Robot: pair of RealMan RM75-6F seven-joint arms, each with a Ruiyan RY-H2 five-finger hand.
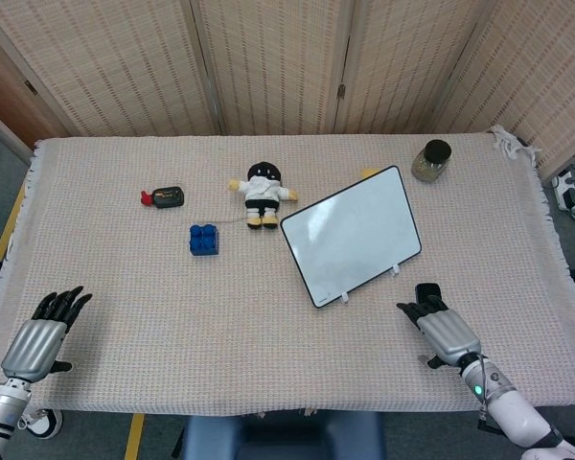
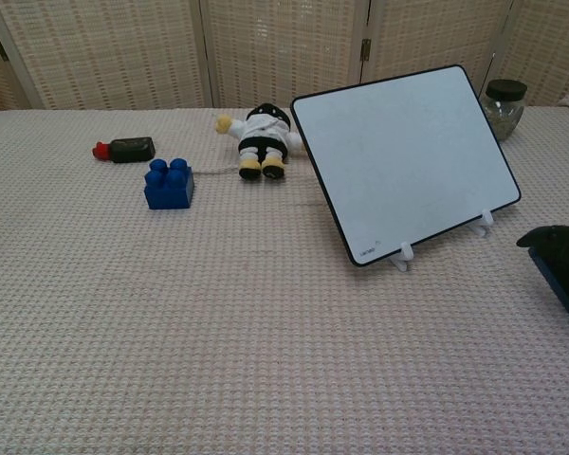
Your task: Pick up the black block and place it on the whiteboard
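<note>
The black block [image 1: 427, 291] lies on the cloth just right of the whiteboard's near corner. My right hand [image 1: 444, 327] is moving just in front of it, fingers stretched forward with their tips at the block and the thumb spread to the side; no grip on it shows. In the chest view that hand [image 2: 564, 256] is a dark shape at the right edge, and the block cannot be told apart from it. The whiteboard [image 1: 352, 236] [image 2: 408, 156] stands tilted on small white feet, right of centre. My left hand [image 1: 44, 334] hovers open at the front left edge, holding nothing.
A blue brick [image 1: 204, 239] [image 2: 169, 183], a plush doll [image 1: 262, 193] [image 2: 262, 138] and a small dark bottle with a red cap [image 1: 164, 197] [image 2: 126, 149] lie left of the board. A black-lidded jar [image 1: 431, 160] [image 2: 504, 104] stands at the back right. Folding screens close the back.
</note>
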